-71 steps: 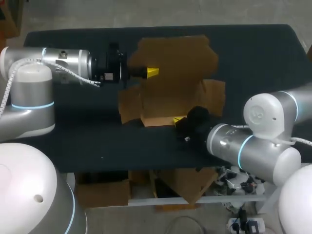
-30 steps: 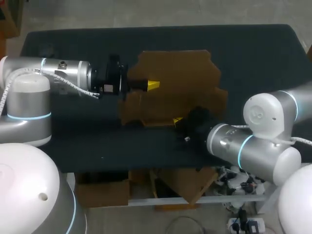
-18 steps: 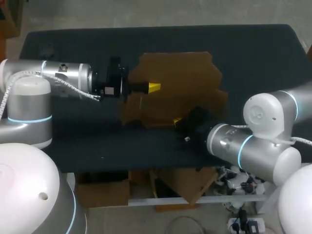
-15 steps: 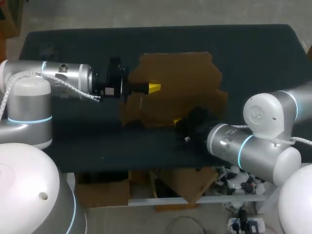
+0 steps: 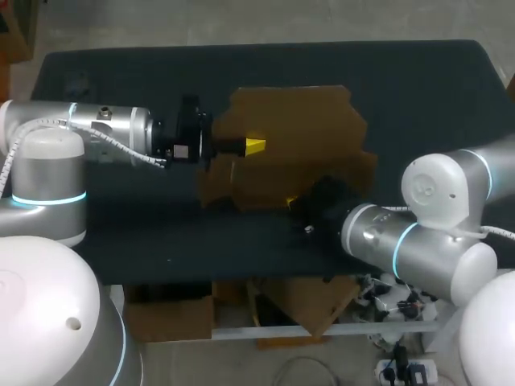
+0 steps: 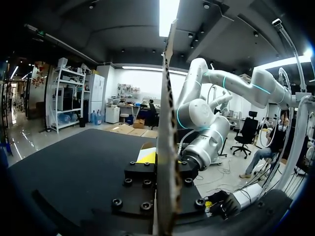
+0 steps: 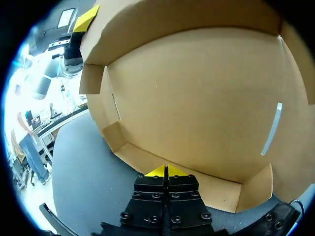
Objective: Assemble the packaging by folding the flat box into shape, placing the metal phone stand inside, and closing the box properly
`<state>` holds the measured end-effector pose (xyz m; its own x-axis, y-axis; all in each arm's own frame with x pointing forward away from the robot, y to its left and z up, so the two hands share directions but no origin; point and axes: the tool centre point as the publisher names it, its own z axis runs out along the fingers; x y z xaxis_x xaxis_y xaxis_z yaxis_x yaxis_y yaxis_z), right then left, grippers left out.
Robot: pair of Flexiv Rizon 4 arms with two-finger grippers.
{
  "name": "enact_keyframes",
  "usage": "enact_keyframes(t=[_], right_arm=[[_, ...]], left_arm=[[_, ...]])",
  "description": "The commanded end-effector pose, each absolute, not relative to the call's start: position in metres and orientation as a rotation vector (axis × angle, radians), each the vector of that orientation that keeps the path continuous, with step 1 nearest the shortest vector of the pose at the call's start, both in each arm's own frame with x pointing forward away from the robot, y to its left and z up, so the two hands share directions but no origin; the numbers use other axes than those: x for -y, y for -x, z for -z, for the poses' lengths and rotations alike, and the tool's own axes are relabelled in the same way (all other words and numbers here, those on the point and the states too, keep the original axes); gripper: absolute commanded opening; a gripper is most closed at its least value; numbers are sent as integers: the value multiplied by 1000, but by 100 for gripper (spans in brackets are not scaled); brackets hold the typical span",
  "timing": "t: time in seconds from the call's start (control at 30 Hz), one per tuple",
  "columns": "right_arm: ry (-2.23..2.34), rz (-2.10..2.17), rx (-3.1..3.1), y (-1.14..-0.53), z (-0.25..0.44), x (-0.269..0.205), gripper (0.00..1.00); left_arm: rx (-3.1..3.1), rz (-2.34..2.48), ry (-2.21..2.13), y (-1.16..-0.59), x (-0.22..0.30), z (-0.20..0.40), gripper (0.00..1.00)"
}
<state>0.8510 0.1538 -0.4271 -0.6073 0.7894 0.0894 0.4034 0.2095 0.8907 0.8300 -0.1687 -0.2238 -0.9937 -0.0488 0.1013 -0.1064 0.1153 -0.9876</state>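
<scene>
Now, the lid (image 5: pixel 294 121) sits lower than a couple of seconds ago. Your left pincer (image 5: pixel 253 145) is clamped on the lid's left edge with card between both fingers. It has swung the lid down toward the frame's centre, but it still stands up and the tray is still open. In the last half second it barely moves. Judgement: the closing step is under way, but the lid is not seated yet.

The box (image 5: pixel 249 181) is mid-tabletop (image 5: pixel 418 88), at the centre of the head view. Your right pincer (image 5: pixel 294 199) is at the front wall (image 7: pixel 216 189), lower centre, tips pressed together with nothing visible between them. The phone stand is not visible in any view, so you can't confirm it's inside.

In the way: the left side flap (image 5: pixel 211 181) splays outward at centre left, and the right one looks splayed too. Both likely need tucking before the lid seats. The right pincer at the front wall may also block the lid's front edge.
</scene>
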Motion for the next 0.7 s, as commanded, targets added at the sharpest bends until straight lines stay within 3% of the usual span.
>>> enact_keyframes(t=[0.03, 0.7], right_arm=[[-1109, -1368, -2096, -850, 432, -155, 0], [-1109, -1368, -2096, -850, 432, -155, 0]], left_arm=[[2315, -2054, -164, -829, 167, 227, 0], [2319, -2049, -166, -829, 165, 227, 0]])
